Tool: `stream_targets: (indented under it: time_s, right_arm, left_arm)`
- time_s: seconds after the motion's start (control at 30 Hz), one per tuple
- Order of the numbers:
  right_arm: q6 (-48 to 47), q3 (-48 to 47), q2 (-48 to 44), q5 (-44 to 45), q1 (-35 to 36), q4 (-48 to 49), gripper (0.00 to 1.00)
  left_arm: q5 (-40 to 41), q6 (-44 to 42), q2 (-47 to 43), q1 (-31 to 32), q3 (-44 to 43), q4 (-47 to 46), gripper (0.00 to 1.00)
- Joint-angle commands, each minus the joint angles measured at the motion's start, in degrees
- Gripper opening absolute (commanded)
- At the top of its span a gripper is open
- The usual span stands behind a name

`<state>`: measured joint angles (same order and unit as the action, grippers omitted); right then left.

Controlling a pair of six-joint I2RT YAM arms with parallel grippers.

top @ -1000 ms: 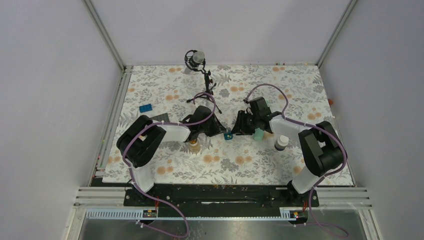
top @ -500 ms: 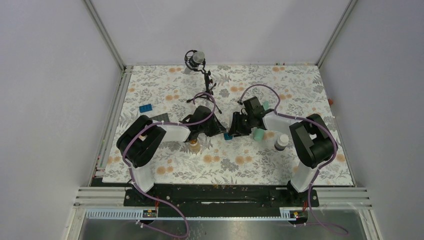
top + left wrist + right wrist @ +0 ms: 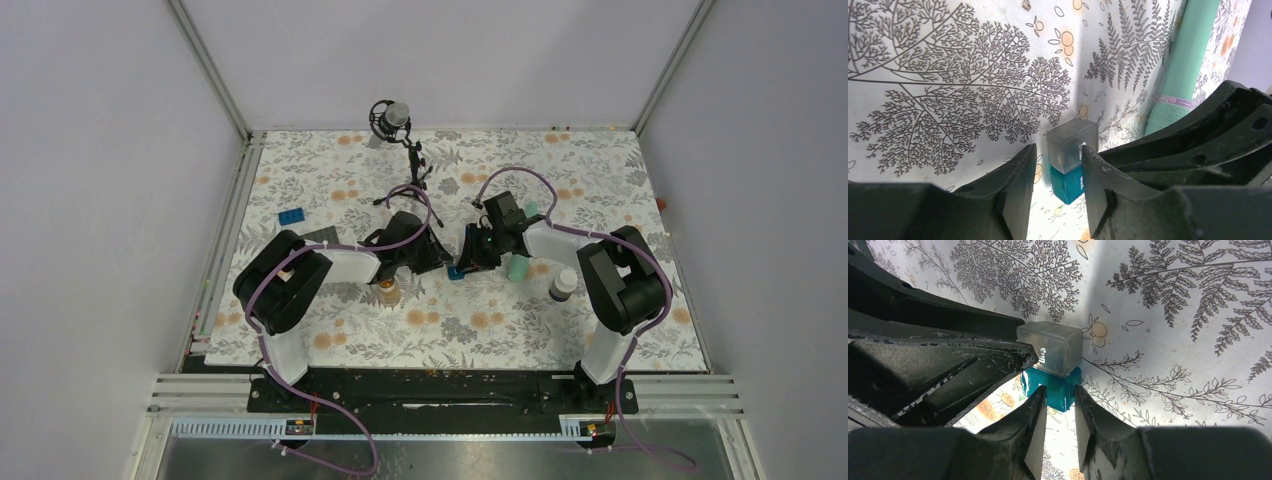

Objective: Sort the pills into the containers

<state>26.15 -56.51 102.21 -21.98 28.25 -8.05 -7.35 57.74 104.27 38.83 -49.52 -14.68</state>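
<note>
Bright even light, soft faint shadows, overhead view sharp, wrist close-ups softer

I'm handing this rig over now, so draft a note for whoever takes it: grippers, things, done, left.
Left gripper: jaws slightly apart at the translucent grey cube box, one finger touching it.
Right gripper: pinching the teal cube box that abuts the grey one.
Long mint-green round tube lies nearby.
Small clear glass jar of amber pills stands left of the cubes.
Done: no sorted pills visible.
Left: all the sorting.
</note>
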Motion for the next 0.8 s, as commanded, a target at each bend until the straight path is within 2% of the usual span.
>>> stream_targets:
  time_s: [0.0,0.07,0.17,0.37,0.77]
  right_arm:
    - [0.45,1.43,1.58,2.94,0.75,-2.15,0.31]
    - [0.91,1.56,1.58,2.82,0.75,-1.79,0.3]
    - [1.63,1.74,1.75,2.88,0.75,-1.35,0.31]
    - [2.94,1.8,1.94,3.28,0.75,-0.86,0.3]
    - [4.16,1.27,2.68,3.02,0.75,-0.38,0.29]
  left_arm:
    - [-0.49,-1.37,-2.53,-0.27,-0.41,-2.5,0.4]
    - [-0.82,-1.56,-3.77,-0.39,0.44,-3.87,0.42]
    - [-1.53,-2.61,-5.88,-0.47,1.8,-6.27,0.39]
    - [-4.73,-5.65,-6.24,-0.73,2.57,-7.37,0.25]
    - [-6.19,-10.92,-6.31,-0.65,4.46,-2.78,0.24]
